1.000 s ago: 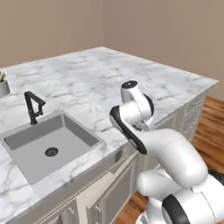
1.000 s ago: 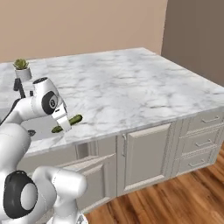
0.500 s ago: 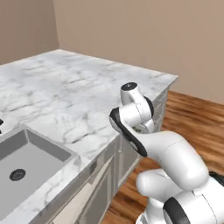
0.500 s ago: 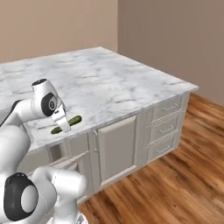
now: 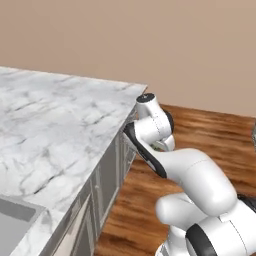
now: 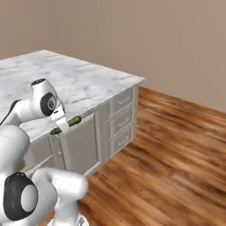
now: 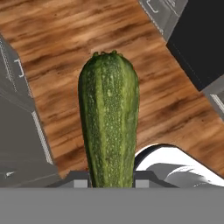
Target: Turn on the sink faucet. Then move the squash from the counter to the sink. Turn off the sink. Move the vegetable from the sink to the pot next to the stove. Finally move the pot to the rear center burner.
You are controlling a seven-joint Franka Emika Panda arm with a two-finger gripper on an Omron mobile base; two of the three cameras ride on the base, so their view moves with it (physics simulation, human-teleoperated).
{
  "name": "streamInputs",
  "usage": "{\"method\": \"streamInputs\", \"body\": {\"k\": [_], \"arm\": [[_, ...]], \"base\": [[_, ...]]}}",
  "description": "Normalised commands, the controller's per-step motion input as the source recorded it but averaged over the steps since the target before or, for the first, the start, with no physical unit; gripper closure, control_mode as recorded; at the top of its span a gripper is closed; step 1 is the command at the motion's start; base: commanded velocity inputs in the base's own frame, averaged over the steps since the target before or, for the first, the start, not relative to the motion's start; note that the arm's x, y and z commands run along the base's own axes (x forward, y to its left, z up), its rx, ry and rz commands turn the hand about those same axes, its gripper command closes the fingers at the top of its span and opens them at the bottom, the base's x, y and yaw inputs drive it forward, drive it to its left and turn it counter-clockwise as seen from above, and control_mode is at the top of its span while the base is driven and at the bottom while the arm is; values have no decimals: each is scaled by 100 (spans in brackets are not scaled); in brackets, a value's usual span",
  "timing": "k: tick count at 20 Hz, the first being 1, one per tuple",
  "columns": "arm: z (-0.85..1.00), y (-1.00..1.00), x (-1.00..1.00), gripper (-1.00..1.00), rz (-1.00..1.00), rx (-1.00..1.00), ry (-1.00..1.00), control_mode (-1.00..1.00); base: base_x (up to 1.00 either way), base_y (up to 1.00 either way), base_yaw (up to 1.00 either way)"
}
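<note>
The jaws are clamped on the green squash (image 7: 109, 118), which sticks out from the gripper (image 6: 60, 124) in the air over the wood floor (image 7: 144, 83), just off the edge of the marble counter (image 6: 84, 84) beside the cabinet drawers (image 6: 121, 119).

Speckled dark-green squash (image 7: 109, 118), grey-veined white marble counter (image 5: 50, 120)

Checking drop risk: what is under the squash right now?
In the hand view, wooden floor and grey cabinet fronts lie below the squash, held in the gripper. The squash itself hides whatever is directly beneath it.
</note>
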Motion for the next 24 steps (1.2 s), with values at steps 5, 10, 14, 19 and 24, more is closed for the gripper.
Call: {"method": "streamInputs", "body": {"k": [5, 10, 14, 19, 24], "arm": [[0, 0, 0, 100, 0, 0, 0, 100], [0, 0, 0, 100, 0, 0, 0, 100], [0, 0, 0, 100, 0, 0, 0, 100], [0, 0, 0, 100, 0, 0, 0, 100], [0, 0, 0, 100, 0, 0, 0, 100]], "base": [[6, -55, -51], [7, -41, -53], [12, -28, -52], [13, 11, -45], [5, 29, -41]]}}
